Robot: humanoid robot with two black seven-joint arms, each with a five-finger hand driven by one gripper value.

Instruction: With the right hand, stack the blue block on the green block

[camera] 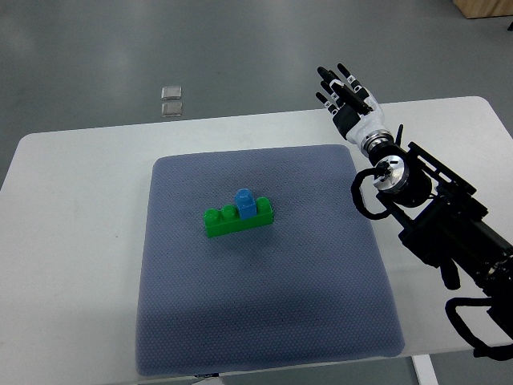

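A long green block (pixel 236 220) lies on the blue-grey mat (pixel 264 321) near its middle. A small blue block (pixel 245 202) sits on top of it, upright, toward its right half. My right hand (pixel 343 92) is raised at the table's far edge, well up and right of the blocks, with its fingers spread and nothing in them. Its arm comes in from the right edge. No left arm shows.
The mat lies on a white table (pixel 72 241). Beyond the table's far edge, two small clear square pieces (pixel 171 101) lie on the grey floor. A wooden box corner (pixel 485 8) shows at the top right.
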